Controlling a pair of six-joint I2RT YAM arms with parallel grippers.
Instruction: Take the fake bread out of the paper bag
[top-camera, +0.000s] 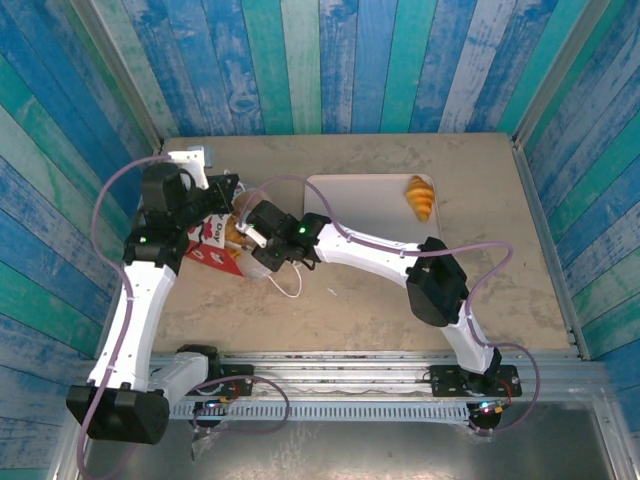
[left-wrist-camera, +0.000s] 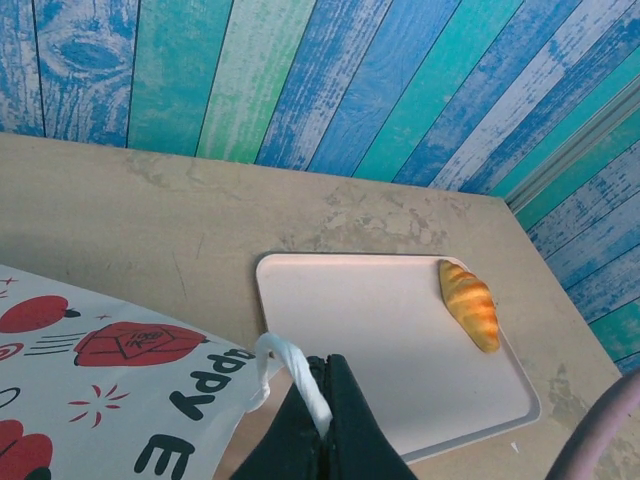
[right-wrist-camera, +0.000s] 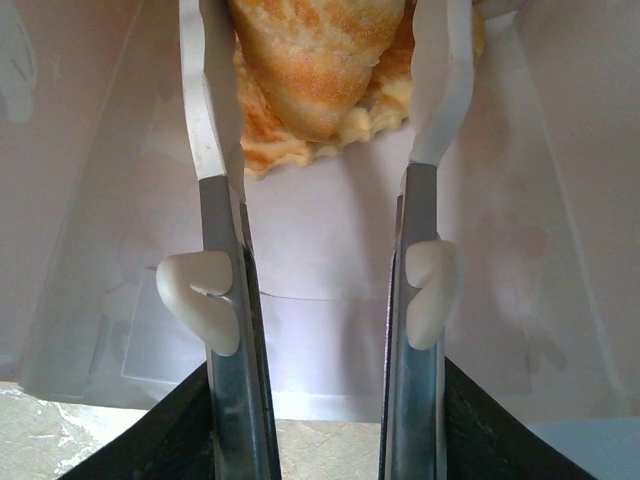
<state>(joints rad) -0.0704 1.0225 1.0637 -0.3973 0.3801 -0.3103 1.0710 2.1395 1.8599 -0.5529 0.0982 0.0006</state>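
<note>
Right end effector: set deep inside the bag. Its fingers are seen apart, one on each side of the bread. Whether the bread is pinched or only straddled cannot be told.
Bread: golden-brown, lying far inside the bag against the white paper. A second piece with a frilled edge is seen under the first.
Left end effector: closed tight on the bag's white string handle, at the bag's mouth, so that the mouth is held up.
Bag: lying tilted on the table, red print outward, with its mouth turned toward the right arm.
Tray: flat on the table, near the bag on its mouth side.
Croissant: one is laid at the tray corner farthest from the bag, well apart from it.
Step in hand: judged to be the grasp of a further piece inside the bag. One piece is out and more are within, so the task is judged to be at an early stage.
Next move: a firm closing on the straddled piece is called for. A straight withdrawal through the bag's mouth would follow, kept clear of the paper wall and the handle.
Hold on handle: best kept during the withdrawal, so that the bag is not dragged along.
Risk: the piece underneath may be caught and spilled beside the bag.
</note>
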